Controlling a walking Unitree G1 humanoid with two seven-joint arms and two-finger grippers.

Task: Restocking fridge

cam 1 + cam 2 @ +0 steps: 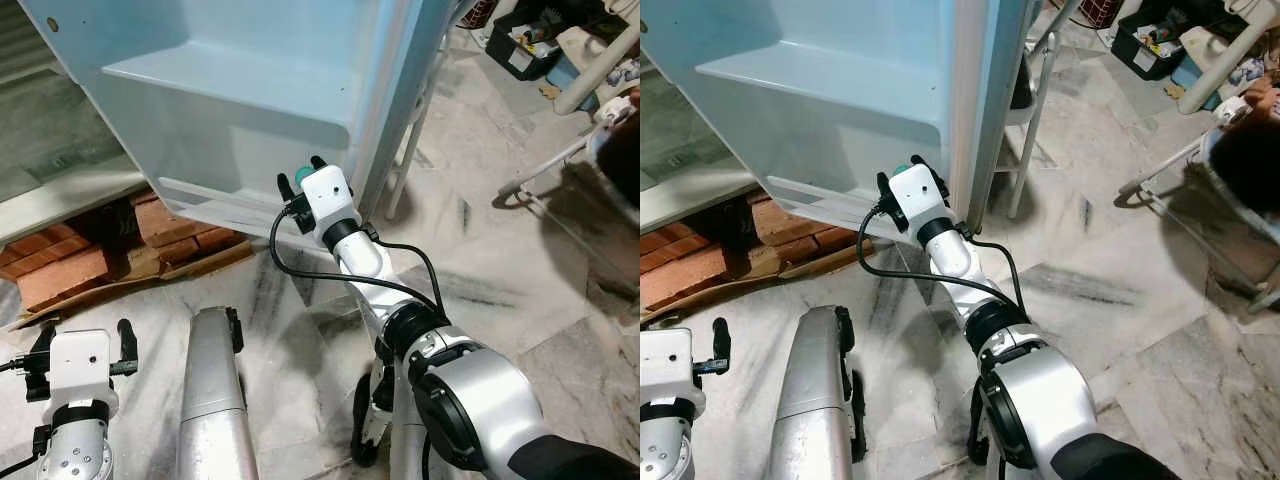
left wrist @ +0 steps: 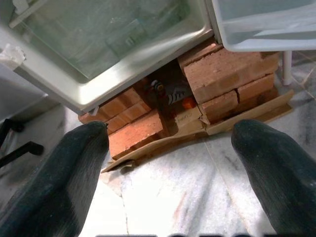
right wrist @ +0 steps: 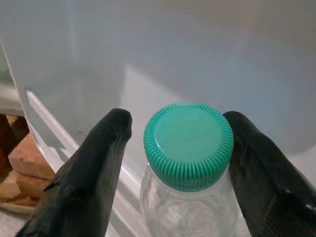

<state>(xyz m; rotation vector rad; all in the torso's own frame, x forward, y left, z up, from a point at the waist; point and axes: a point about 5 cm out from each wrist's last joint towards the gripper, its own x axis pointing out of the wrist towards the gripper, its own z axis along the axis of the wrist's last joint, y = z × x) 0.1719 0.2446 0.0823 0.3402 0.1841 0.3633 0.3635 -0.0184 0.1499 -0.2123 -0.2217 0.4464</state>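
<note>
At fridge door (image 1: 250,90), clear bottle (image 3: 190,207), ribbed green cap (image 3: 188,144)

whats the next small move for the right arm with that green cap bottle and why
Probably open the right gripper and draw it back. The clear bottle with the green cap stands between its fingers at the fridge door bottom shelf, apparently already in the bin. One finger touches the cap, the other shows a gap. The left gripper hangs idle.

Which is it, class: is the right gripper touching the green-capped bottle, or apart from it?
Touching on one side. In the right wrist view one finger presses the bottle's green cap; a gap separates the other finger.
</note>
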